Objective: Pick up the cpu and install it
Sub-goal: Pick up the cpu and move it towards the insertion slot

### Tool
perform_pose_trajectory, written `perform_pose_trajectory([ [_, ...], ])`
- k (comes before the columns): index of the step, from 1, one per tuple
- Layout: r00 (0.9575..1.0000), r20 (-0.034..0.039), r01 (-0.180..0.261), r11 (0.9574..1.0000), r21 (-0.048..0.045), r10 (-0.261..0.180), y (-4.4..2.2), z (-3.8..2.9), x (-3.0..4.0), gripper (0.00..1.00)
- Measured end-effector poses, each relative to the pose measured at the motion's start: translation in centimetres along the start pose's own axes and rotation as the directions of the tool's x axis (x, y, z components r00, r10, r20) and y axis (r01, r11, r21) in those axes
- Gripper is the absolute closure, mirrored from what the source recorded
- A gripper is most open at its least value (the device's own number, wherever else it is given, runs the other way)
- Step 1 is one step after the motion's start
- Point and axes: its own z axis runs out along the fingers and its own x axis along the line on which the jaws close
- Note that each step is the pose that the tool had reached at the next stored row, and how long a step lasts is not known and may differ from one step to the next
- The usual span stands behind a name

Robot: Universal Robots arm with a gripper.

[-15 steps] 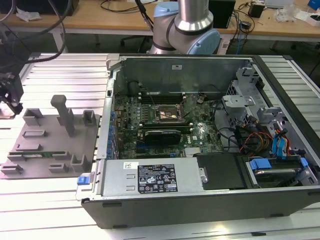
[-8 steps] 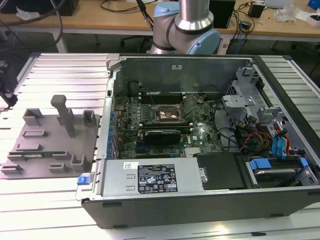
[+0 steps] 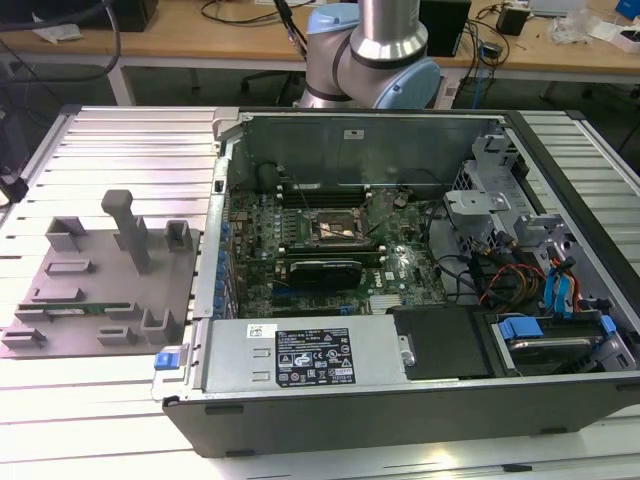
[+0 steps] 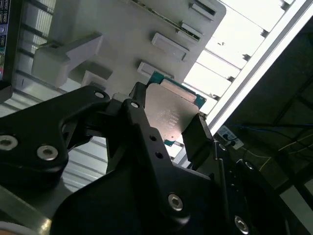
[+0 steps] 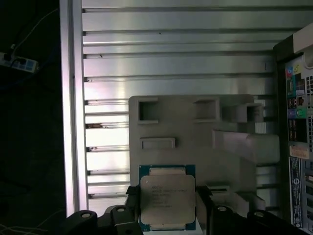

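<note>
The arm (image 3: pixel 385 35) is a silver tube with pale blue joint caps (image 3: pixel 418 78); the gripper (image 4: pixel 167 121) is matte black with round silver screws (image 4: pixel 47 152).

Silver-and-pale-blue jointed robot arm (image 3: pixel 372 50), its thick joint upright at the far side of the exterior view. Black two-fingered gripper (image 5: pixel 167 208), in both wrist views: fingers (image 4: pixel 144 132) clamping opposite edges of the flat, square, silvery-topped cpu (image 5: pixel 167 196).

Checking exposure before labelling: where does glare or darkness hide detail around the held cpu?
First wrist view: the cpu is evenly lit, the slatted table bright, everything beyond its edge nearly black. Second wrist view: the table blows out white; the gripper is a dark silhouette.
</note>
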Motion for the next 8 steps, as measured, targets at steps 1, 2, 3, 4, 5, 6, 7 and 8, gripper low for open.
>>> perform_pose_trajectory([
  [1,1.0,0.0,0.0,1.0,0.0,0.0,0.01,-0.57,-0.02,0.45],
  [2,1.0,0.0002,0.0,1.0,-0.0001,0.0,0.02,-0.88,-0.04,0.45],
  [3,1.0,0.0001,0.0,1.0,0.0,0.0,0.02,-1.14,-0.05,0.45],
  [4,1.0,0.0001,0.0,1.0,0.0,0.0,0.02,-1.41,-0.06,0.45],
  [5,1.0,0.0001,0.0,1.0,-0.0001,0.0,0.03,-1.64,-0.07,0.45],
  [6,1.0,0.0,0.0,1.0,0.0,0.0,0.03,-1.95,-0.08,0.45],
  [7,1.0,0.0001,0.0,1.0,0.0,0.0,0.04,-2.24,-0.09,0.45],
  [8,1.0,0.0001,0.0,1.0,0.0,0.0,0.04,-2.59,-0.1,0.45],
])
